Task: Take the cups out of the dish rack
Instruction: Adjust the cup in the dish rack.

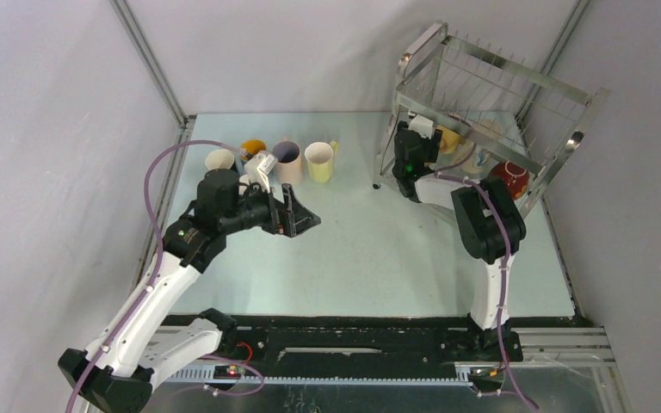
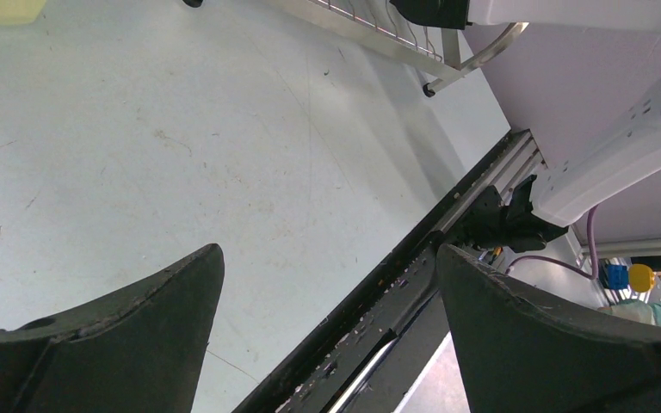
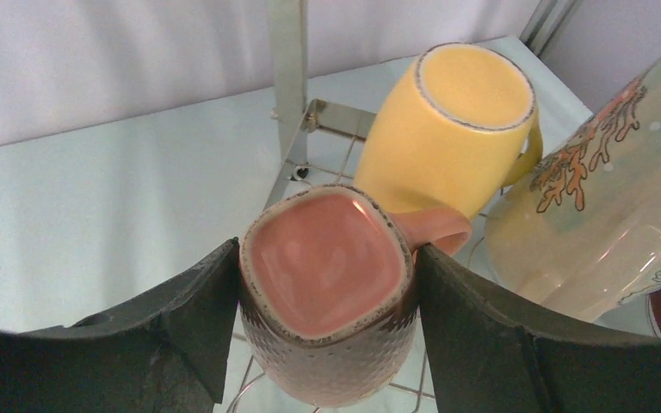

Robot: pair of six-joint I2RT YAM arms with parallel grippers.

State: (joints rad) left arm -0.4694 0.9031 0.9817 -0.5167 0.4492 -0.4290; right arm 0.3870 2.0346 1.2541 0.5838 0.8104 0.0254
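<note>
My right end effector (image 3: 327, 251) pinches the pink mug (image 3: 325, 268); left end effector (image 2: 329, 251) spread above scuffed pale worktop (image 2: 138, 129); grey walls (image 1: 52, 86).

Dish rack (image 1: 516, 86): bright chrome wire and polished strip metal, mirror-shiny. Pink mug (image 3: 331, 361): glazed ceramic, the wall dimpled and glossy, the upturned base smooth with a dark-speckled rim. Yellow mug (image 3: 435, 146): smooth glossy glaze, with a dark-speckled ring around the base. Cream mug (image 3: 602, 232): glossy glaze over an orange painted pattern. Right gripper (image 3: 327, 249): matt black plastic, faintly grainy. Table (image 2: 138, 129): pale, smooth top of low sheen, marked by fine scratches and scuffs. Left arm shell (image 1: 151, 301): smooth white plastic.
</note>
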